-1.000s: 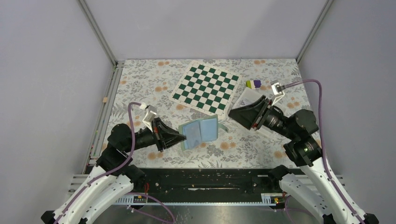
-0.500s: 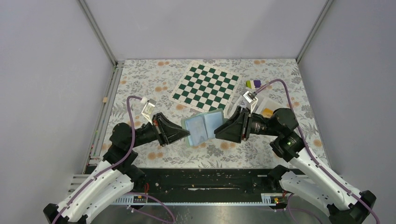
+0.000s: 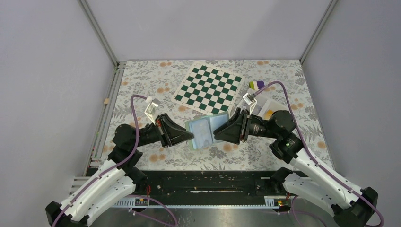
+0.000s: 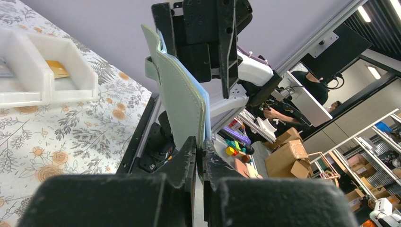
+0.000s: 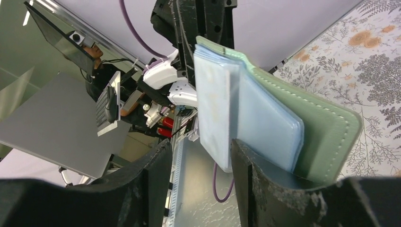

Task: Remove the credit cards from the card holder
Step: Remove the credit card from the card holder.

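The card holder, light blue inside and teal-green outside, hangs open above the table with my left gripper shut on its left edge. In the left wrist view it stands upright out of my pinched left gripper. My right gripper is open at the holder's right side. In the right wrist view the lower corner of a pale blue inner leaf sits between the jaws of my right gripper without being pinched. An orange-yellow credit card lies in the white tray.
The green-and-white chequered mat lies at the back centre. A small purple-and-yellow-green block sits behind the tray. The white tray and its orange card also show in the left wrist view. Grey walls enclose the floral table.
My right arm has swung left from the tray to the holder's right side, its jaws widening. My left gripper has carried the holder a little to the right, still shut on it.
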`<state>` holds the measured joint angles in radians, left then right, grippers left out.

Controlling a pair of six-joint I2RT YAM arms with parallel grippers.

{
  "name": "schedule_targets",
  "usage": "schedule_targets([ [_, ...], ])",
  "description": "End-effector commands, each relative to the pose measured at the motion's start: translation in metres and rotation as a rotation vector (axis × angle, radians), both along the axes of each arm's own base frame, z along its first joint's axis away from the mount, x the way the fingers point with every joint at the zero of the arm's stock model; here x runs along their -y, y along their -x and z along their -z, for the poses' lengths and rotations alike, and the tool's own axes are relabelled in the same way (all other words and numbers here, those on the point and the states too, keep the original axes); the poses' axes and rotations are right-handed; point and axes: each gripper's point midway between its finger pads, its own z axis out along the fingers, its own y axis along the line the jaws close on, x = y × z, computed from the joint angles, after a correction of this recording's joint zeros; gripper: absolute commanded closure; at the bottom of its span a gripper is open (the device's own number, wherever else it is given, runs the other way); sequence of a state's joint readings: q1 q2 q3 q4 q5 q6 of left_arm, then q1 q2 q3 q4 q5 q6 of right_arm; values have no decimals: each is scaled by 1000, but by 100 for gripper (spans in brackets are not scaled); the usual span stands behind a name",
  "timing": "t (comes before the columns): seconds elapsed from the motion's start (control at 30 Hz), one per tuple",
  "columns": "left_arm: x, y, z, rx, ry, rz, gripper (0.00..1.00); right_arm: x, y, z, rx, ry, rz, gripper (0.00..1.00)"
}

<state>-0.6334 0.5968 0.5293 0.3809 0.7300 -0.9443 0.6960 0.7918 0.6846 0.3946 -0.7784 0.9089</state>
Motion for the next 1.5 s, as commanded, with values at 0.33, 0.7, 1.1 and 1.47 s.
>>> schedule_targets([
  [0.33, -1, 16, -25, 98, 40, 74, 100, -12, 3, -10, 19, -33, -34, 44],
  [0.7, -2, 8, -19, 101, 15, 21, 100, -15, 14, -25, 24, -91, -104, 49],
  [1.1, -6, -12, -19, 83, -1, -112, 100, 18, -17, -9, 95, 185, 296, 35],
  [1.47, -10, -33, -16, 38, -28, -224, 100, -18, 3, -33, 106, 239, 218, 47],
])
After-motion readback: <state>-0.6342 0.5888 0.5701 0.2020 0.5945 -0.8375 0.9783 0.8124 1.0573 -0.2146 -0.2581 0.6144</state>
